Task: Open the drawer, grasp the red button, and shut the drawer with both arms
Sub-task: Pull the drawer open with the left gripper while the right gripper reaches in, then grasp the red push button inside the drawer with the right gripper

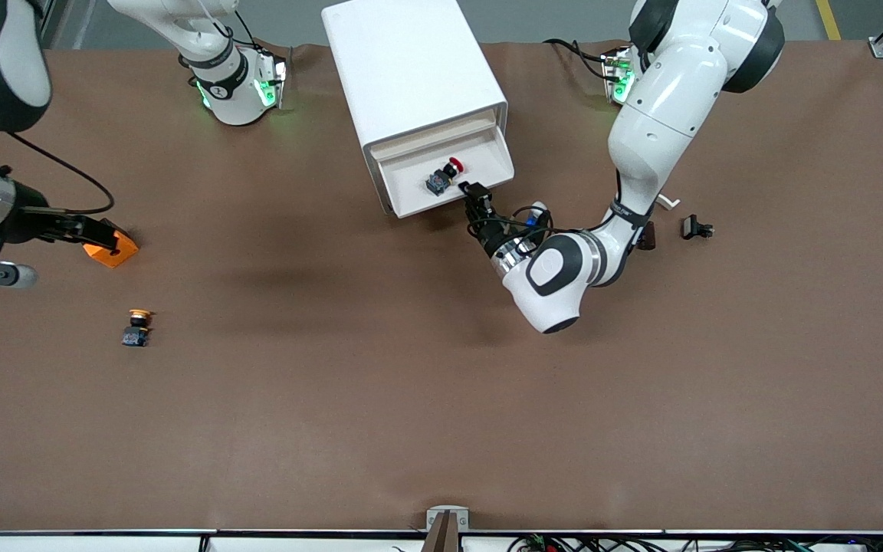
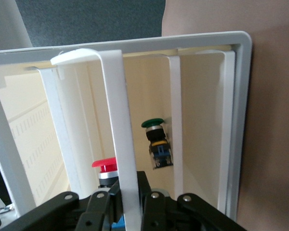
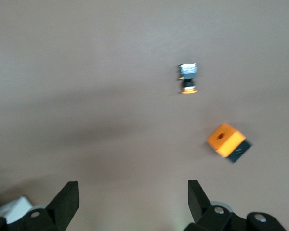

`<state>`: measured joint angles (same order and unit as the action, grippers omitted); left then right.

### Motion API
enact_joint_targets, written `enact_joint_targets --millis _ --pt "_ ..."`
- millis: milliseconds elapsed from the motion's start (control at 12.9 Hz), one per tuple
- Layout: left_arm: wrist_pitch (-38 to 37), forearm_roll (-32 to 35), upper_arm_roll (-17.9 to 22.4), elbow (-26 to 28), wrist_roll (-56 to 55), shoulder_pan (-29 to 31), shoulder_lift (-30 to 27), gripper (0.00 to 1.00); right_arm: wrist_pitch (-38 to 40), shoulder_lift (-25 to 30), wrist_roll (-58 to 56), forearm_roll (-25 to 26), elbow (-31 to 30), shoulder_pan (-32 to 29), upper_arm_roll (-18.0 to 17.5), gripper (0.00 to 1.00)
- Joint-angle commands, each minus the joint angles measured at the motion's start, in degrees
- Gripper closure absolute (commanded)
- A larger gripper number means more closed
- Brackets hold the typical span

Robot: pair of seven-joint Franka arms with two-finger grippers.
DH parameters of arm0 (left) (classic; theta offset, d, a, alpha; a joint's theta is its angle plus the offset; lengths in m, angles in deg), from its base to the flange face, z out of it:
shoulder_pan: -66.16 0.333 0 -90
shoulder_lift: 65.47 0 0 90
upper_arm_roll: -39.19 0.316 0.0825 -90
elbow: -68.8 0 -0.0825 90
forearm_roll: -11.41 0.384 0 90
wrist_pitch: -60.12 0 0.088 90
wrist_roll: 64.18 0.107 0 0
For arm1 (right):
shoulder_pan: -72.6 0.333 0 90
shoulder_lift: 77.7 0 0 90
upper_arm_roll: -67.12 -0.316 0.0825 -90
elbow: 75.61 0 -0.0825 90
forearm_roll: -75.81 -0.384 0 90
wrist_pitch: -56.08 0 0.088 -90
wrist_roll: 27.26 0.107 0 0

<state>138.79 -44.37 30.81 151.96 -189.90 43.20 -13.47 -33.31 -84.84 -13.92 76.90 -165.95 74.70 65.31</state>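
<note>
The white cabinet [image 1: 411,69] stands between the arm bases. Its drawer [image 1: 480,165] is pulled out toward the front camera. The red-capped button [image 1: 444,175] lies on its side in the drawer. My left gripper [image 1: 472,193] is shut on the drawer's front edge. In the left wrist view my left gripper [image 2: 130,192] clamps the white front strip of the drawer [image 2: 118,125], and the button [image 2: 105,166] shows just past the fingers. My right gripper [image 1: 89,232] is open and empty over the table beside the orange cube [image 1: 113,248]. It shows wide open in the right wrist view [image 3: 133,197].
An orange-yellow capped button [image 1: 137,327] lies nearer the front camera than the cube; both the button [image 3: 188,78] and the cube [image 3: 226,141] show in the right wrist view. A small black part [image 1: 696,228] lies toward the left arm's end. A green-capped button [image 2: 156,139] sits in another drawer.
</note>
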Motion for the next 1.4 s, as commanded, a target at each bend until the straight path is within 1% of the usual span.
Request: enact_joint_targets --millis 0,78,155,233,310,465,543,698,931,1086,1318 --pt "4.3 -0.7 0.6 -2.9 2.0 0.5 2.5 1.00 0.0 -0.2 11.2 -0.9 0.9 8.4 0.2 0.00" --pt "4.7 -0.7 0.6 -3.2 2.0 0.7 2.6 1.00 -0.3 -0.2 19.8 -1.1 0.8 11.4 0.1 0.00" --pt "5.2 -0.6 0.6 -3.3 2.1 0.8 2.6 1.00 -1.1 -0.2 25.7 -3.1 0.4 13.9 0.1 0.00" --pt "5.3 -0.6 0.6 -3.4 2.1 0.9 2.8 0.92 -1.4 -0.2 28.8 -6.0 0.3 15.1 0.2 0.00" --pt "5.4 -0.5 0.6 -3.8 2.1 1.4 2.8 0.84 -1.7 -0.2 31.5 -7.1 0.0 16.8 0.2 0.00" --pt "5.4 -0.4 0.6 -4.6 2.4 1.4 2.6 0.00 -4.5 0.0 38.2 -8.5 -2.5 20.0 0.2 0.00" --pt "5.3 -0.2 0.6 -5.5 2.4 1.6 2.6 0.00 -5.4 0.1 41.0 -9.3 -3.3 21.4 0.2 0.00" --pt "5.0 0.1 0.6 -6.6 2.4 3.1 2.1 0.00 -7.6 0.3 46.6 -9.4 -5.4 24.1 0.2 0.00" --pt "4.9 4.4 0.6 -11.2 2.6 4.8 2.0 0.00 -13.8 0.5 58.2 -9.4 -9.2 30.7 0.2 0.00" --pt "4.9 7.5 0.6 -14.4 3.7 6.4 1.9 0.00 -19.5 0.0 66.7 -9.4 -11.1 35.5 0.2 0.00" --pt "4.9 11.4 0.5 -14.8 11.2 9.7 0.7 0.00 -24.9 -3.4 76.0 -8.0 -11.3 41.4 0.4 0.00"
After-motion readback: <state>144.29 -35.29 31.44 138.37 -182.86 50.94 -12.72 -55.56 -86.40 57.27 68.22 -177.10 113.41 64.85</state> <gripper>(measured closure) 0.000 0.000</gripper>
